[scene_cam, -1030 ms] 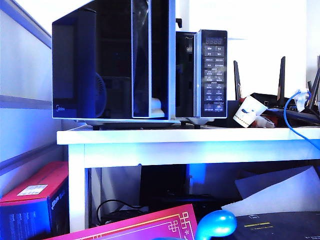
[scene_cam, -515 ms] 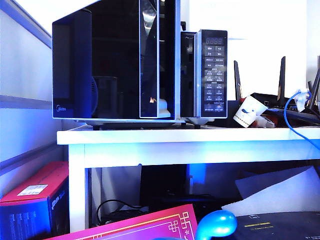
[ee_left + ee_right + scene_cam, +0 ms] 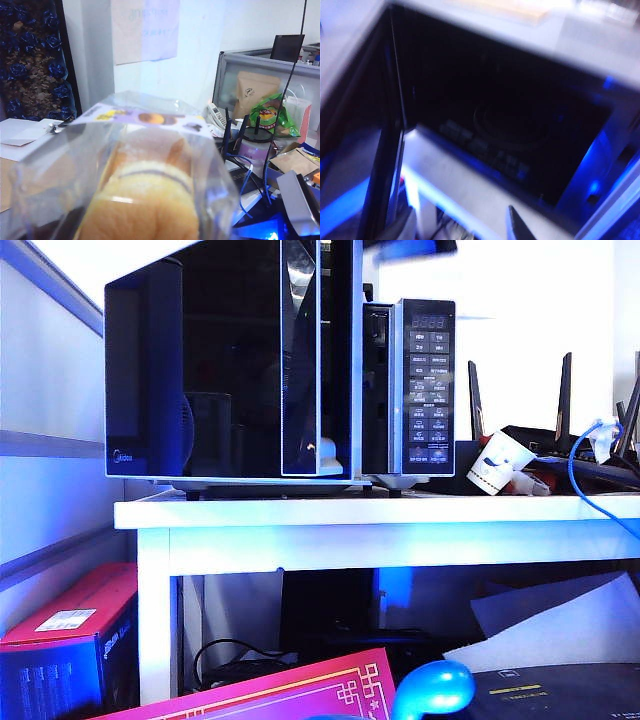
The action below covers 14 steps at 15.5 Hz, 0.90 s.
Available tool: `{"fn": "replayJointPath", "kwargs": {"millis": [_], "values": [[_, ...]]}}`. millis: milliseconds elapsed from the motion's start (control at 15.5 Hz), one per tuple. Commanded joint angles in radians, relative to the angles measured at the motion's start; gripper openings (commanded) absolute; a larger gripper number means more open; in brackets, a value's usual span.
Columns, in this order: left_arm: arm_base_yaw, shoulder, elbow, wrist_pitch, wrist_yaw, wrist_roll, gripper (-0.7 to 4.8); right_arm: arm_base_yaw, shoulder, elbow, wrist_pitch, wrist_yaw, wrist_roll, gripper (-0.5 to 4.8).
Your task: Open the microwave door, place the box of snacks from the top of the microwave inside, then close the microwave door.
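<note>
The microwave (image 3: 428, 380) stands on a white table (image 3: 350, 512). Its glossy black microwave door (image 3: 200, 360) is swung partly open toward the camera. The box of snacks (image 3: 145, 165), clear plastic over a yellow cake, fills the left wrist view. It sits so close that it hides the left gripper's fingers, and the left gripper looks shut on it. My right gripper (image 3: 457, 231) hangs in front of the dark open cavity (image 3: 510, 120), beside the door's edge (image 3: 382, 150). It is open and holds nothing. Two dark fingertips show.
Right of the microwave are a tipped paper cup (image 3: 497, 462), router antennas (image 3: 563, 390) and a blue cable (image 3: 575, 475). A blurred blue shape (image 3: 410, 248) crosses the top edge. Below the table lie a red box (image 3: 70, 620) and a blue round object (image 3: 432, 687).
The door has swung a little toward closed. A blurred blue shape has appeared at the top edge above the microwave. Nothing else in the exterior view has moved.
</note>
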Motion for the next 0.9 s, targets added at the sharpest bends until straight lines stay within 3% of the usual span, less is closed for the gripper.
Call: {"fn": "replayJointPath", "kwargs": {"millis": [64,579,901], "values": [[-0.001,-0.006,0.005,0.029,0.001,0.002,2.77,0.001,-0.009,0.006,-0.005,-0.115,-0.002,2.34],[-0.001,-0.006,0.005,-0.008,0.000,0.007,2.77,0.003,-0.010,0.006,-0.006,-0.447,0.045,2.29],[-0.001,-0.006,0.005,-0.010,0.000,0.009,2.77,0.034,-0.010,0.007,-0.004,-0.520,0.084,2.29]]}}
